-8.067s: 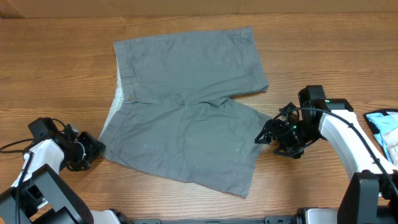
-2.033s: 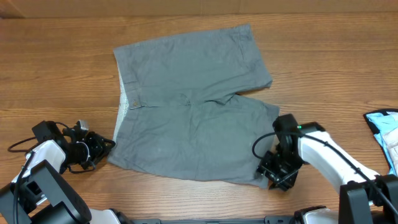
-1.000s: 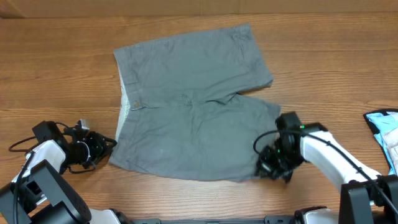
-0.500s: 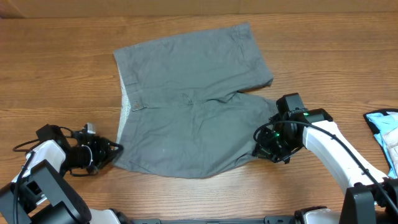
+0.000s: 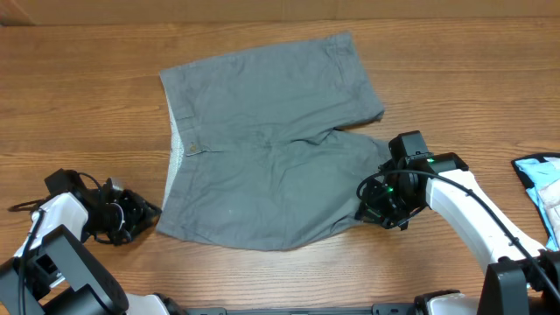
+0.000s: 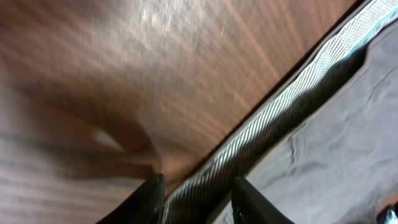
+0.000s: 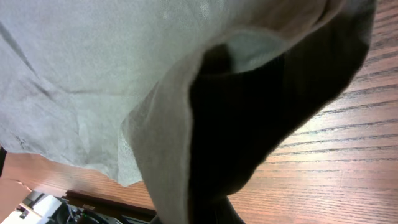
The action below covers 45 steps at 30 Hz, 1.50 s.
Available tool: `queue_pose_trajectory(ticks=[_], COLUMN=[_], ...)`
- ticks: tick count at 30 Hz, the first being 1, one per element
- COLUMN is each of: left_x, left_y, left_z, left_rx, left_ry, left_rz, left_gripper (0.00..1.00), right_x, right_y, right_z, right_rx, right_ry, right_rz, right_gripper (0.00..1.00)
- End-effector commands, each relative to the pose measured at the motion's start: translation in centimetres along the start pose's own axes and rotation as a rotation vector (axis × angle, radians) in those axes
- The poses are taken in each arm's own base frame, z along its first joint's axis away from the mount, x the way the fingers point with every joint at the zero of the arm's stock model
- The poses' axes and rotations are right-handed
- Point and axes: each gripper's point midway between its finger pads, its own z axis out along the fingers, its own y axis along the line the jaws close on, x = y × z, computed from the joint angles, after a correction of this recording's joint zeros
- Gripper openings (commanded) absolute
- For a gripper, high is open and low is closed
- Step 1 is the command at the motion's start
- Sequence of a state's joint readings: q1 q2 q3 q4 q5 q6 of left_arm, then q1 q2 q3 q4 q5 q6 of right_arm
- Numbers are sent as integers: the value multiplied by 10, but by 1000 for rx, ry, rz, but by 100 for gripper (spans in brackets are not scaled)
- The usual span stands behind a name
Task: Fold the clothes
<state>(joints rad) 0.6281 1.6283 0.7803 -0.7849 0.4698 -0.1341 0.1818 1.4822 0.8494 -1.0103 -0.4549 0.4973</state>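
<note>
As I scan the overhead feed, shorts [image 5: 262,149]: mid-grey, spread out on the table [image 5: 79,105], roughly centre, a bit toward 12 o'clock.
Orientation: waistband [image 5: 175,149] on the 9 o'clock side, both legs pointing to 3 o'clock.
Far leg: lies flat, its hem at about 1 o'clock of the garment.
Near leg: hem at about 4 o'clock, drawn in and rumpled where the right gripper meets it.
Waistband detail: a pale striped lining shows along the 9 o'clock edge.
Left gripper [image 6: 198,200]: low on the wood at 8 o'clock of the shorts, right at the near waistband corner.
Left fingers [image 6: 146,199]: two dark tips at 6 o'clock of my wrist view, with the striped waistband edge running between them.
Left pincer state: part open, just straddling the edge and not pinching it.
Right gripper [image 5: 369,212]: at 4 o'clock of the shorts, on the near leg's hem corner, pointing toward 9 o'clock.
Right wrist view: grey cloth fills most of the picture, folded over into a dark pocket and raised off the wood. The fingers are buried under it.
Right pincer state: I read it as pinching the hem corner, since the cloth hangs lifted from it.
Other item: a pale blue cloth [image 5: 538,179] at the 3 o'clock edge of the table, well apart from the shorts.
Fold status: not folded, both legs lie open side by side.
</note>
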Motion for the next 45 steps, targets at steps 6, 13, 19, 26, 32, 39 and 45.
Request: queue_pose_trajectory(ticks=[6, 13, 19, 26, 32, 39, 45], left_x=[20, 19, 36, 47, 46, 42, 38], left_y=[1, 26, 24, 25, 25, 26, 15], left_z=[-1, 7, 17, 23, 23, 23, 3], left_rx=[-21, -140, -95, -76, -79, -83, -86], left_ry=[91, 57, 98, 121, 118, 104, 139], left_rz=[-32, -51, -83, -94, -112, -113, -98], left_gripper=[48, 48, 48, 48, 28, 4, 4], right_x=[-6, -6, -6, -6, -6, -6, -15], right_y=[3, 3, 3, 3, 3, 3, 5], right_z=[-4, -4, -4, -4, -4, -4, -14], right_rx=[-5, -5, -5, -5, -5, -5, -19], right_ry=[-24, -23, -24, -24, -24, -24, -56], right_rz=[-11, -11, -12, -12, -11, -12, -2], right_gripper=[4, 4, 4, 4, 4, 4, 4])
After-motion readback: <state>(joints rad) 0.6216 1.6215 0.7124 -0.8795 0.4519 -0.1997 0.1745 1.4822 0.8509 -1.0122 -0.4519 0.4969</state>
